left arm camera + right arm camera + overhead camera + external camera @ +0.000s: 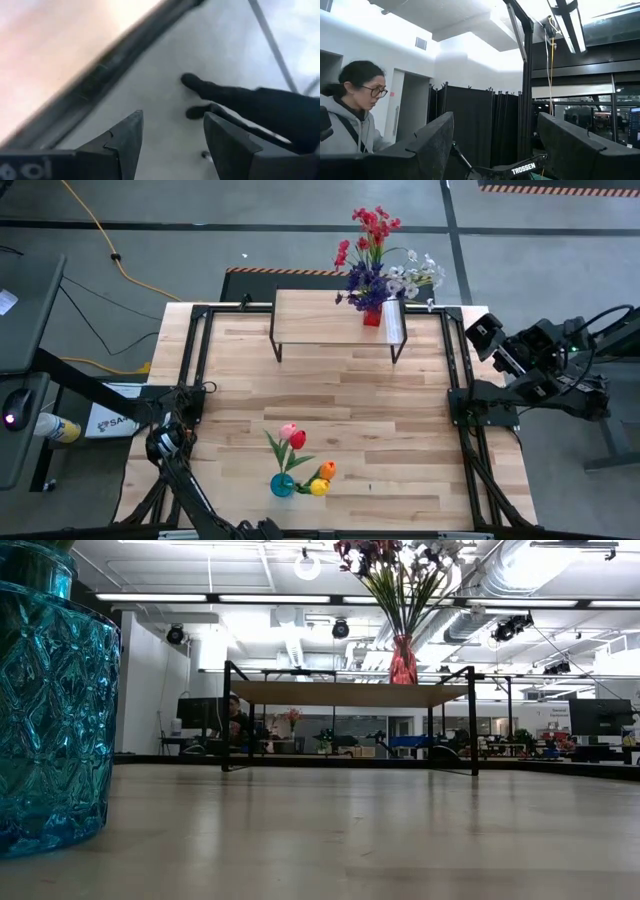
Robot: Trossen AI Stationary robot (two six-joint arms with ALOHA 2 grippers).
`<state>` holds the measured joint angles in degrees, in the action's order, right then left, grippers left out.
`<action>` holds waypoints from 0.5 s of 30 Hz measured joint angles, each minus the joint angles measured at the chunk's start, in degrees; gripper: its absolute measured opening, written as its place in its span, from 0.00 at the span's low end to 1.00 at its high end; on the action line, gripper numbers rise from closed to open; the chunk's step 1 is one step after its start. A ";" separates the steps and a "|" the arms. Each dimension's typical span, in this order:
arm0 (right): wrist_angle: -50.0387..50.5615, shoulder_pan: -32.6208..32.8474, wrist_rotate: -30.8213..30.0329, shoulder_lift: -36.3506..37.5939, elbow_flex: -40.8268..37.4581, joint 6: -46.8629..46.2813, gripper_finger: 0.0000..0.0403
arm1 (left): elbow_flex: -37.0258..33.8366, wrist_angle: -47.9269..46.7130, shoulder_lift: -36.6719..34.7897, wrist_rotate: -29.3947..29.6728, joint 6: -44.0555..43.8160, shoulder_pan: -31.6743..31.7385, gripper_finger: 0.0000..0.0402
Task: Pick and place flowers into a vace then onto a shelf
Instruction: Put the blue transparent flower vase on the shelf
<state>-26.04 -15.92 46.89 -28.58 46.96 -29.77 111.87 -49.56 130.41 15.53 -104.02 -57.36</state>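
A blue glass vase (282, 485) (50, 700) stands near the table's front edge with a pink and a red tulip (292, 436) upright in it. An orange and a yellow tulip head (322, 478) lie low beside it; whether their stems are in the vase I cannot tell. The shelf (320, 312) (350, 695) stands at the far middle and carries a red vase (372, 317) (403, 660) holding red, purple and white sprigs (380, 265). My left gripper (162, 443) (172, 142) is open over the table's front edge. My right gripper (487, 333) (495, 145) is open, raised beyond the right edge.
Black frame rails (196, 360) run along the table's left and right sides. A person's dark legs and shoes (240, 100) show on the floor beyond the front edge. Another person (355, 110) shows in the room. Bare wood (380, 420) lies between vase and shelf.
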 joint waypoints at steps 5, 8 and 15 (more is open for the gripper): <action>-1.23 -0.02 0.02 0.00 0.00 -0.86 0.69 | 0.00 -8.67 0.00 -0.38 -4.30 0.00 0.59; -3.57 -0.02 0.02 0.00 0.00 -2.30 0.69 | 0.00 -15.36 0.02 -3.58 -7.51 0.00 0.59; -8.34 -0.02 0.19 0.04 0.00 -6.28 0.69 | 0.07 -21.07 -0.68 1.44 -8.36 -0.04 0.59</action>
<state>-34.38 -15.94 47.08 -28.53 46.96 -36.05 111.94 -70.63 129.73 16.97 -112.37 -57.41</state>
